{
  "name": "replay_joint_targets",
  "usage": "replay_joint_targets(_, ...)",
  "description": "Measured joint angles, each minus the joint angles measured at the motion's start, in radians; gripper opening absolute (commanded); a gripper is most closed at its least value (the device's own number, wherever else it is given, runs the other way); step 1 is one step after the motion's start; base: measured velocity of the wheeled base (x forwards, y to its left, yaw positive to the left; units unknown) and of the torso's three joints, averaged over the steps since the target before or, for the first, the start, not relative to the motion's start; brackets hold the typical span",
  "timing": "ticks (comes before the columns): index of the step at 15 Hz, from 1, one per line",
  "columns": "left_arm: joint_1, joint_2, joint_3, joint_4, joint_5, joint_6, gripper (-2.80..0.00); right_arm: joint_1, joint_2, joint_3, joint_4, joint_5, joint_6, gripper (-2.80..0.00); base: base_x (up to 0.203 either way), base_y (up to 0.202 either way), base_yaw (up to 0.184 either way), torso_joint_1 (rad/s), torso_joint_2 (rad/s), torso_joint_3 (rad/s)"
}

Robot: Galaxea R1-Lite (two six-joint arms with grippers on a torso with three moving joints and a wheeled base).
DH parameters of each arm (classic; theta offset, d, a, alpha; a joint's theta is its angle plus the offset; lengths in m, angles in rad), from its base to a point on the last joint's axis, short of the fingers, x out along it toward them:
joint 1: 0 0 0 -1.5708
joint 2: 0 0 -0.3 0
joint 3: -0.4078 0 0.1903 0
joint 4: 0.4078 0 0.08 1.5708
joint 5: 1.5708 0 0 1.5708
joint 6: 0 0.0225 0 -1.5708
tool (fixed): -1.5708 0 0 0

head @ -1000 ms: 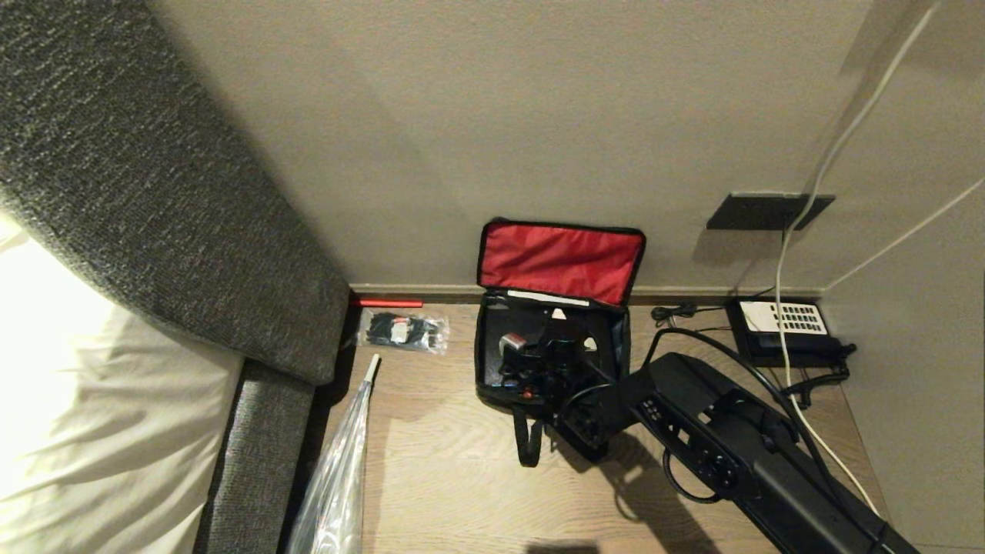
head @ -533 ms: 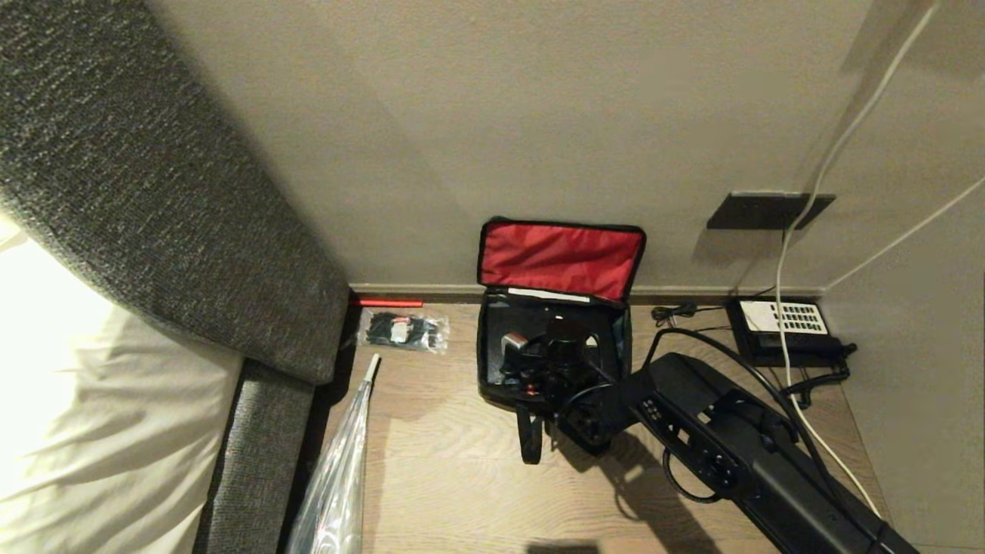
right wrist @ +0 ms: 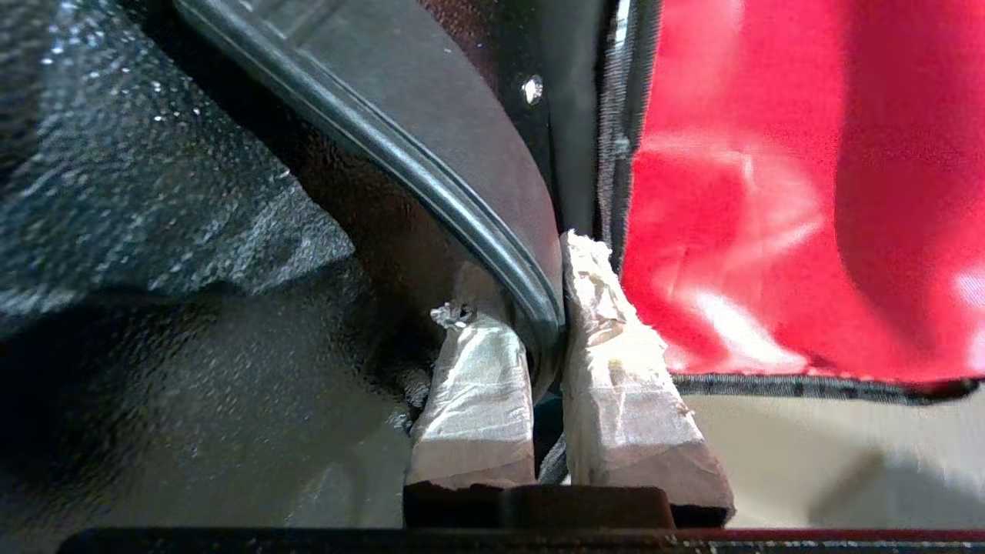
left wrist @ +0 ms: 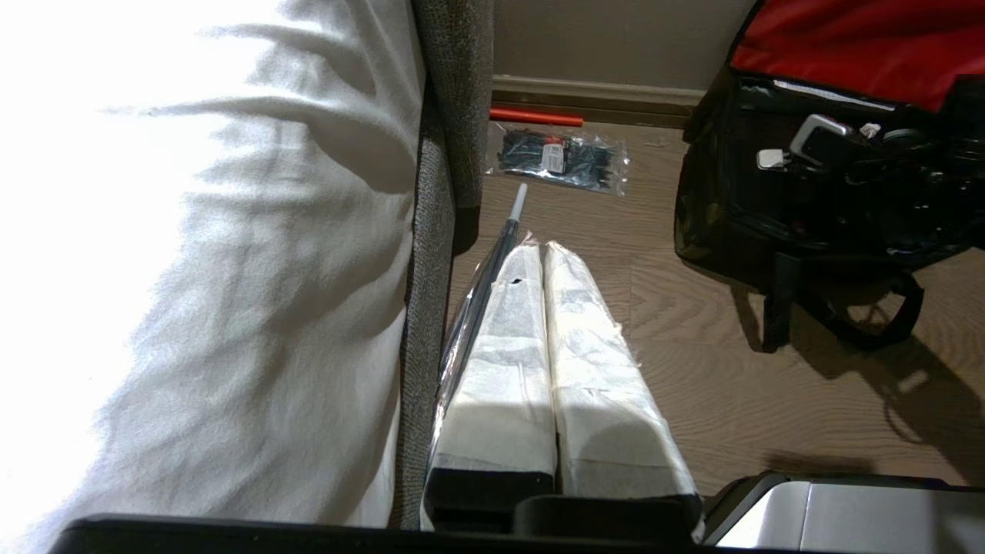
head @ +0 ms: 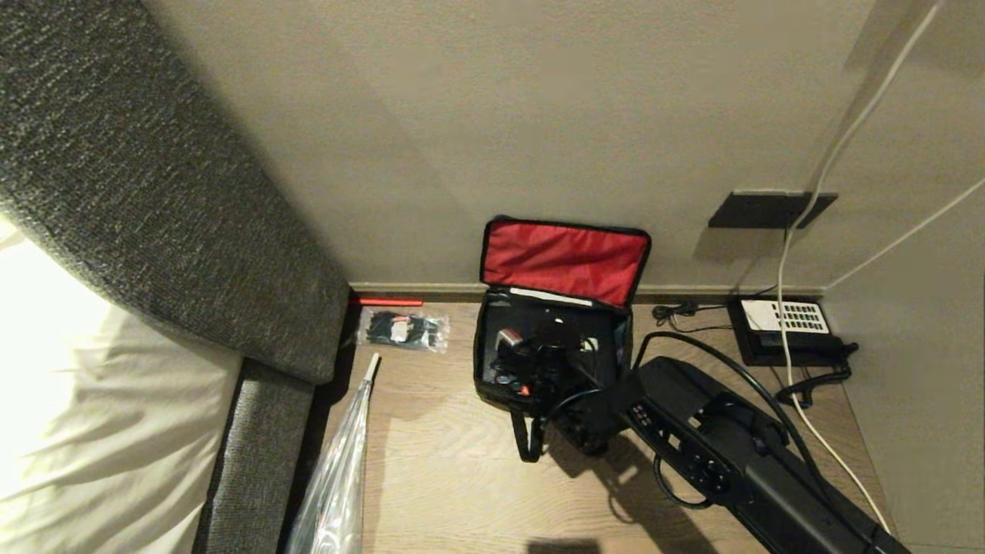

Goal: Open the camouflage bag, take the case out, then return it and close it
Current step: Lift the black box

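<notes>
Right gripper (right wrist: 539, 331) down inside the open camouflage bag (head: 492, 385), pinched on the case (right wrist: 431, 138) rim for lifting out; left gripper (left wrist: 548, 254) closed, parked near-left.

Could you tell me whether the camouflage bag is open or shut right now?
Open. The camouflage bag has its red-lined lid standing up against the wall, leaving the interior exposed.
</notes>
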Motion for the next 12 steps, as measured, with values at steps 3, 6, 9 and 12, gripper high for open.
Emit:
replay_joint_targets(3, 0.0, 0.0, 0.0, 0.0, 0.0, 0.0, -2.8, 0.046, -0.067, 0.039, -0.037, -0.105, 0.005, -2.8, 0.0, 0.0, 0.0, 0.0, 0.0, 0.0)
replay_joint_targets(6, 0.0, 0.0, 0.0, 0.0, 0.0, 0.0, -2.8, 0.073, -0.132, 0.107, -0.066, -0.11, -0.001, -2.8, 0.0, 0.0, 0.0, 0.0, 0.0, 0.0)
replay_joint_targets(9, 0.0, 0.0, 0.0, 0.0, 0.0, 0.001, -2.8, 0.126, -0.239, 0.267, -0.157, -0.116, -0.012, -2.8, 0.0, 0.0, 0.0, 0.0, 0.0, 0.0)
replay_joint_targets(12, 0.0, 0.0, 0.0, 0.0, 0.0, 0.0, -2.8, 0.149, -0.309, 0.34, -0.214, -0.123, 0.008, -2.8, 0.0, 0.0, 0.0, 0.0, 0.0, 0.0)
